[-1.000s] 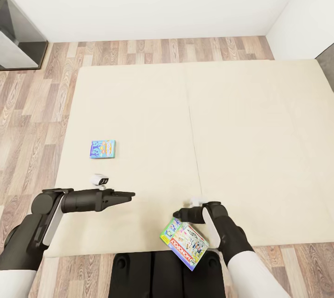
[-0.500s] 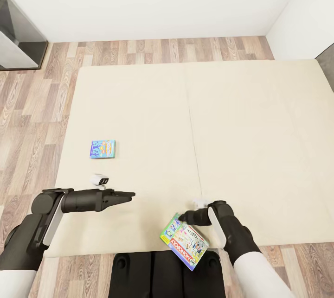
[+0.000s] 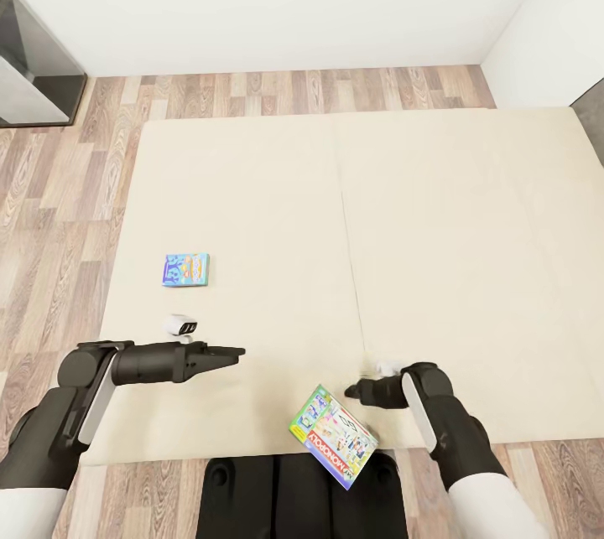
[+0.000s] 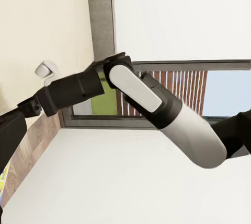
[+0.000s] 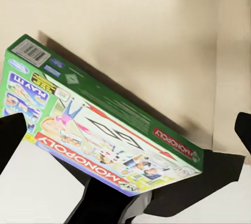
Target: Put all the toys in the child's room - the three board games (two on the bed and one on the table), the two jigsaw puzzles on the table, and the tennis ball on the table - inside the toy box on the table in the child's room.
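The larger board game [image 3: 334, 437], green-edged, is seen at the near edge of the bed [image 3: 436, 212], tilted, with one corner jutting past that edge over the robot's base. It is held by nothing. The right gripper [image 3: 356, 392] is poised just beside it, its fingers spread, as the right wrist view shows them standing wide on either side of the box [image 5: 99, 130]. A nudge there could tip the box off the bed. The left gripper [image 3: 235, 351] is stretched over the mattress, its fingers spread wide apart. Farther in, near the left edge, the small blue board game [image 3: 186, 268] lies flat, untouched.
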Motion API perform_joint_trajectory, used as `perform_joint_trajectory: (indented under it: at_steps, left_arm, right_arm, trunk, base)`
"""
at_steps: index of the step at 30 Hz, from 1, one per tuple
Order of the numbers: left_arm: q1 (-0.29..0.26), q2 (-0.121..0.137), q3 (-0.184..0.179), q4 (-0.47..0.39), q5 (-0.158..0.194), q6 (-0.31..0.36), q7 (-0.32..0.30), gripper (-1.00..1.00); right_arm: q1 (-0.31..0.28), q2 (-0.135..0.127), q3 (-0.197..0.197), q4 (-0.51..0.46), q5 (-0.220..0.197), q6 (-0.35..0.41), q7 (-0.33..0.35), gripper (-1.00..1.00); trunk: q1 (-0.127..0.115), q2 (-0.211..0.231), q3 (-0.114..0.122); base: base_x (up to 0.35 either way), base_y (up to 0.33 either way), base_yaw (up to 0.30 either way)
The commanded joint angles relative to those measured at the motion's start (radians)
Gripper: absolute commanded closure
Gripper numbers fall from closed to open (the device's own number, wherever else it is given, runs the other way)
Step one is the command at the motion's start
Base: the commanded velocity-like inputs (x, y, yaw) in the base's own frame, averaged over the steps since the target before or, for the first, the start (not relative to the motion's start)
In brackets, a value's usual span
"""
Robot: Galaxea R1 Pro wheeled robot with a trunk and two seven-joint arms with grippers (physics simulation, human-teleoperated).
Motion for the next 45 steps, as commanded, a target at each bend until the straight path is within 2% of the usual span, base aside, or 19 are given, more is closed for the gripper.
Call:
perform_joint_trajectory:
  at_steps: [1,10,27,45]
  left_arm:
    - [0.0,0.001,0.0,0.0,0.0,0.01,-0.003,-1.0]
    - [0.0,0.001,-0.001,0.0,0.001,0.011,-0.003,-1.0]
    - [0.0,0.002,0.001,0.0,0.001,0.011,-0.003,-1.0]
    - [0.0,0.002,0.001,0.0,0.001,0.012,-0.003,-1.0]
  right_arm:
    - [0.008,0.0,-0.005,-0.008,-0.008,0.008,-0.004,-1.0]
    - [0.03,0.0,-0.009,0.005,-0.009,0.011,-0.005,-1.0]
    - [0.04,0.002,-0.018,0.188,-0.011,-0.005,-0.002,-1.0]
    - [0.04,0.003,-0.017,0.203,-0.01,-0.077,-0.003,-1.0]
  trunk:
    - [0.001,-0.002,-0.001]
    - [0.001,-0.002,-0.001]
    - [0.001,-0.002,-0.001]
    - [0.001,-0.002,-0.001]
  base:
    - [0.0,0.0,0.0]
    - [0.0,0.0,0.0]
    - [0.0,0.0,0.0]
    - [0.0,0.0,0.0]
